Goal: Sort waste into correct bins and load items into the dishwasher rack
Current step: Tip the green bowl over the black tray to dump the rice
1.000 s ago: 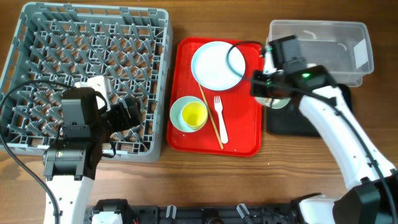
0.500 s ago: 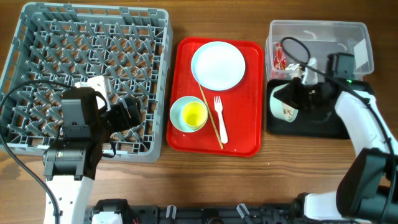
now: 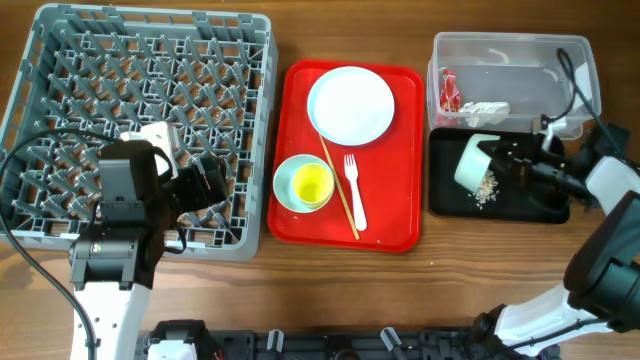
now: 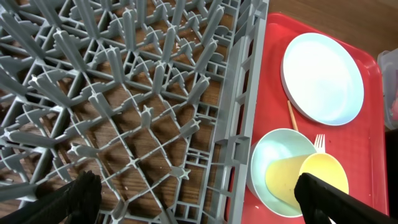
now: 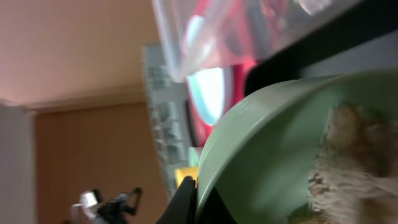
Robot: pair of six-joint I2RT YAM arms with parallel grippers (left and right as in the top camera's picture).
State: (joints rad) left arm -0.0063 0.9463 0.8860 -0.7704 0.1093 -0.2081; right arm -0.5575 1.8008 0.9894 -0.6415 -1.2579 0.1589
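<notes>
My right gripper is shut on the rim of a pale mint bowl and holds it tipped on its side over the black tray. Beige crumbs lie on the tray under it. In the right wrist view the finger pinches the bowl's rim, with crumbs still inside. The clear tub holds red-and-white wrappers and a white paper scrap. My left gripper is open and empty over the grey rack's right front part.
The red tray holds the pale-blue plate, a second mint bowl with the yellow cup in it, the white fork and the chopsticks. The left wrist view shows the plate and the cup.
My right arm has swung right with the bowl, from beside the red tray to over the black tray, and tipped it. Crumbs now lie on the tray. The left arm has not moved.
</notes>
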